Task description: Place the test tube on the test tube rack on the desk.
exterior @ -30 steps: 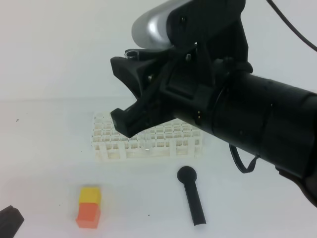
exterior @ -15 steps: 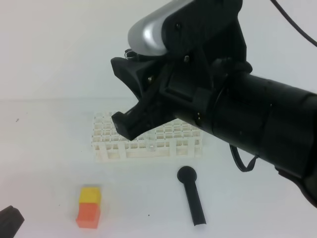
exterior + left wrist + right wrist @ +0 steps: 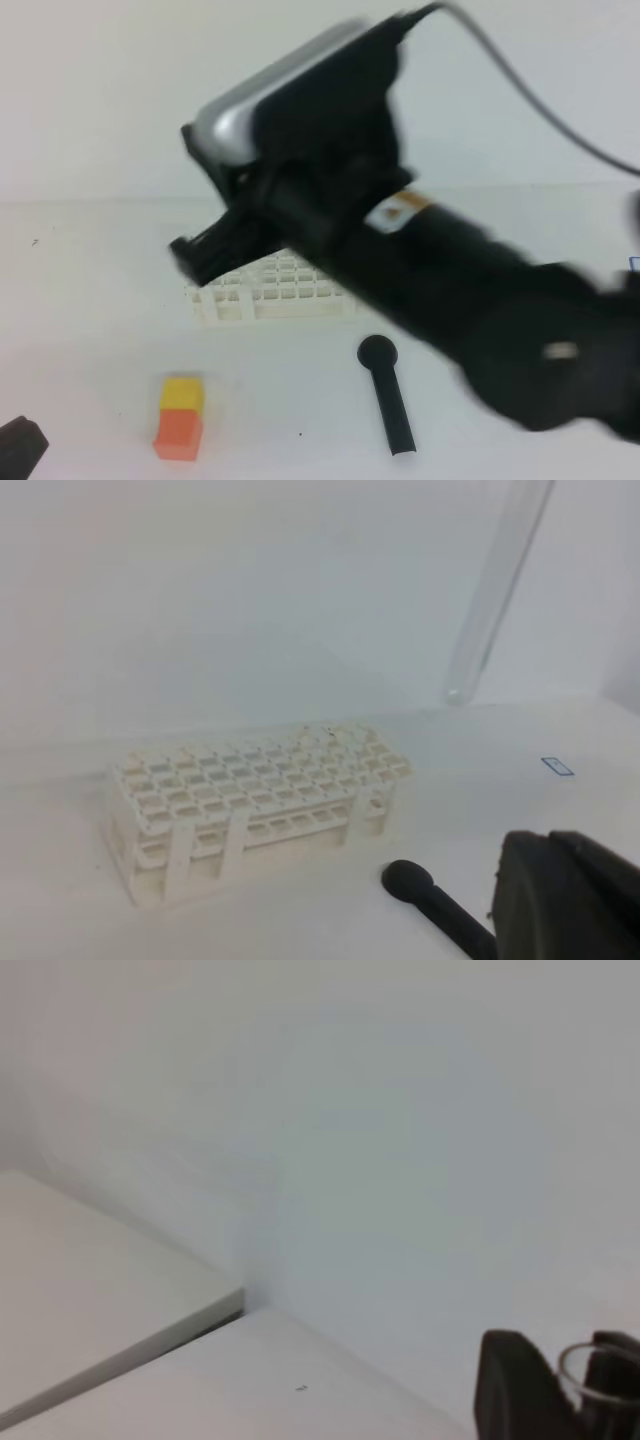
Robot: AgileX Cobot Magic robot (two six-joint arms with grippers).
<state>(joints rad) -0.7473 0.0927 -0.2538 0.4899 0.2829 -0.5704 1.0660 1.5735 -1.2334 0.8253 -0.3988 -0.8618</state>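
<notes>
The test tube [image 3: 497,595], thin and clear, hangs tilted in the left wrist view, its round bottom end above and to the right of the white test tube rack [image 3: 250,798]. Its open rim [image 3: 596,1370] shows between black fingers [image 3: 515,1392] in the right wrist view, so my right gripper [image 3: 590,1380] is shut on the test tube. From the high view this gripper [image 3: 200,200] is blurred and hovers over the left end of the rack [image 3: 270,290], which stands on the desk [image 3: 90,300]; the tube itself is hidden there. My left gripper [image 3: 20,448] lies shut at the bottom left corner.
A black round-headed stick [image 3: 387,395] lies on the desk in front of the rack. A yellow-and-orange block [image 3: 180,417] stands at the front left. The right arm's thick black body [image 3: 480,310] covers the rack's right part.
The right arm has swung left and turned, blurred by motion. Its gripper has gone from over the rack's middle to its left end. The left gripper has not moved.
</notes>
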